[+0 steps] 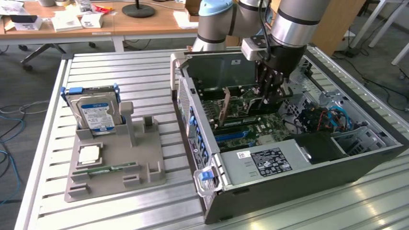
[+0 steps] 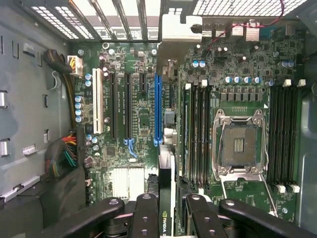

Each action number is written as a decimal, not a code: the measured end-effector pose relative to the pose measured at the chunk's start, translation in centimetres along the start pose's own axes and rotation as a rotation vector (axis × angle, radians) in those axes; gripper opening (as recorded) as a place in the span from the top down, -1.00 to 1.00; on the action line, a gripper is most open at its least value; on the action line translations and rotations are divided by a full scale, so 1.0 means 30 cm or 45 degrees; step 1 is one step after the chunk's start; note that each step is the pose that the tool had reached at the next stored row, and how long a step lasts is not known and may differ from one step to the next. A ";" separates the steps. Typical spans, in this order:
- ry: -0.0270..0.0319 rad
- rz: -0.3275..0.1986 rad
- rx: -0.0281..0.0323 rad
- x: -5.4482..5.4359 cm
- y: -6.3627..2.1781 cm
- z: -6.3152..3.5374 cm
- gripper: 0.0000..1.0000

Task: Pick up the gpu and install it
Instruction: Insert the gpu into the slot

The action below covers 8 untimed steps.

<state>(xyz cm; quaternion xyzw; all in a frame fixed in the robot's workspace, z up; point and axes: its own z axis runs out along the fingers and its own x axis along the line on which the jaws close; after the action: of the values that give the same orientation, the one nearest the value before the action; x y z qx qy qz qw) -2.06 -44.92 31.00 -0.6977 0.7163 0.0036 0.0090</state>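
Slatted table (image 1: 128, 67) bears one computer case (image 1: 300, 187); one arm (image 1: 297, 21) reaches down inside, pincer (image 2: 170, 201) clamped on one gpu (image 2: 165, 186).

Open PC case (image 1: 307, 189) on slatted table (image 1: 128, 67) — hard drive (image 1: 96, 112) upright in grey holder (image 1: 115, 153).

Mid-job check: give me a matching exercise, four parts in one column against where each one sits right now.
Things:
1. gpu
2. hard drive
3. memory stick
4. long blue slot

Places:
A. standing upright in the grey holder
B. on the motherboard inside the case
C. held edge-on in the jaws of the gripper
D. lying flat on the grey holder

Pairs: 1-C, 2-A, 3-D, 4-B
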 end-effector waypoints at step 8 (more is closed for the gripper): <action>0.0000 0.000 0.0000 0.000 0.009 0.000 0.48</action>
<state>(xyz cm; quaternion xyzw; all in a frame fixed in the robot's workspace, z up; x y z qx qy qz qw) -2.32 -44.92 31.00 -0.6977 0.7163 0.0036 0.0090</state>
